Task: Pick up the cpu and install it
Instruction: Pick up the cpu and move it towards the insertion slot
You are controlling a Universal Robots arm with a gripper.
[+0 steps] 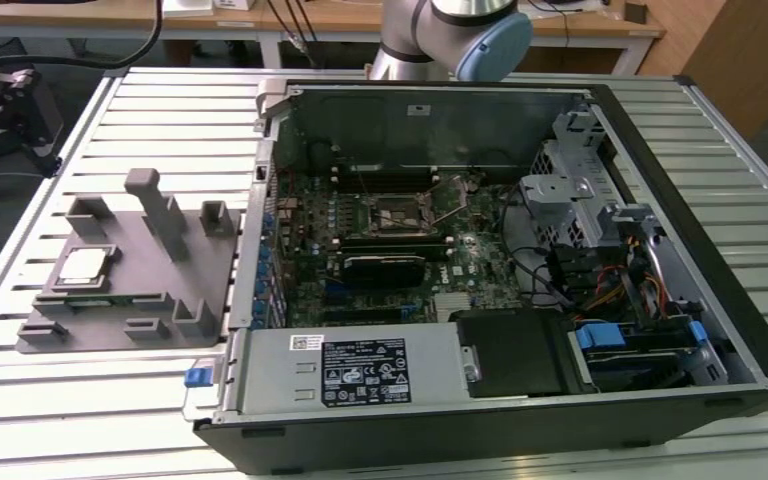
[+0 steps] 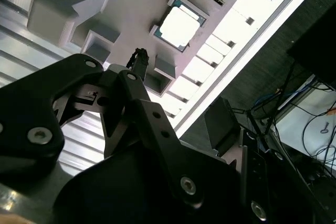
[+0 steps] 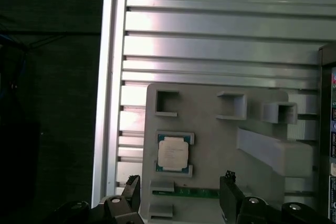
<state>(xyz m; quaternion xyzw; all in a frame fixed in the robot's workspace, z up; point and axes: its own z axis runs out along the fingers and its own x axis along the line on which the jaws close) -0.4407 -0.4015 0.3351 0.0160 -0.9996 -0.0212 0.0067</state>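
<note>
Cpu (image 3: 173, 153) lies flat in a pocket of the grey tray (image 3: 220, 140). My hand (image 3: 181, 178) hovers above that tray, fingers apart. I should centre squarely before descending.

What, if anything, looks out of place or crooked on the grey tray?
Nothing stands out. The cpu lies flat and square between its brackets on the grey tray, and the open gripper holds nothing.

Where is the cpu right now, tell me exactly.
The cpu lies flat on the grey tray at the exterior view's left, outside the computer case, next to the tray's upright blocks.
</note>
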